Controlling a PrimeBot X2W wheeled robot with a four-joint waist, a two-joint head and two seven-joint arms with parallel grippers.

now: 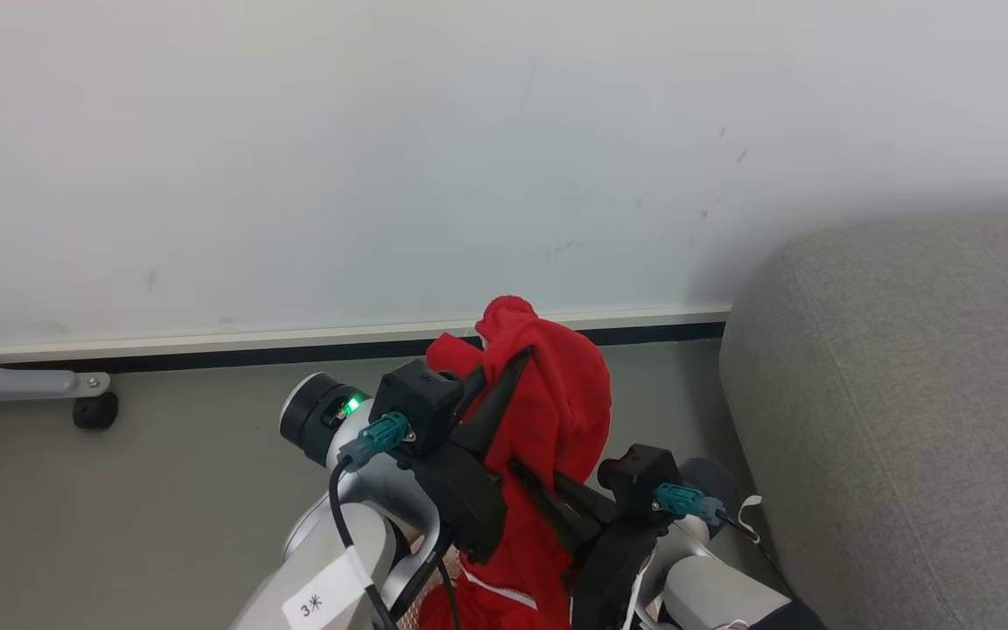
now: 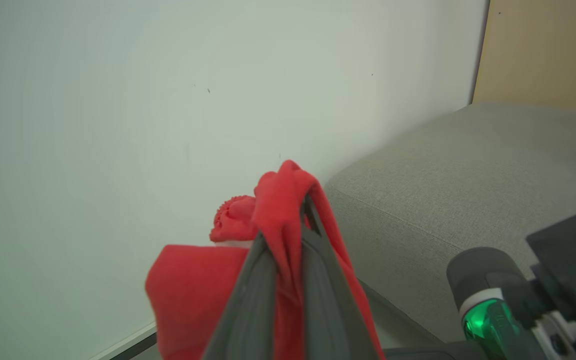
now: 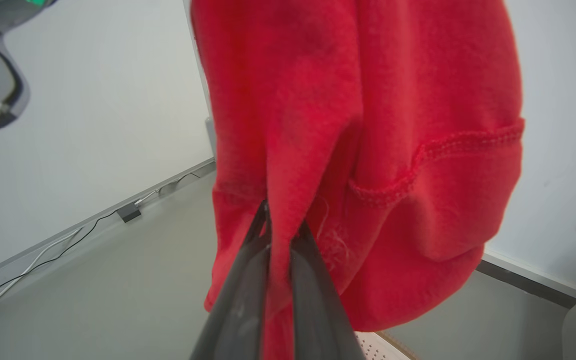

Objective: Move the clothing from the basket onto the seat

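While I look down from my head, my left gripper (image 1: 517,363) and right gripper (image 1: 526,472) both hold the clothing (image 1: 561,402) up above the floor, with the seat (image 1: 906,420) to my right. Along my left wrist, the jaws pinch a red fold. Along my right wrist, they pinch another. I judge this the carrying step. Next I must swing right and lower it onto the cushion.

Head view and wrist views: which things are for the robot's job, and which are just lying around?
For the job:
- red clothing, pinched by the left gripper and the right gripper
- grey seat

Just lying about:
- black wheel on its grey metal leg
- cables
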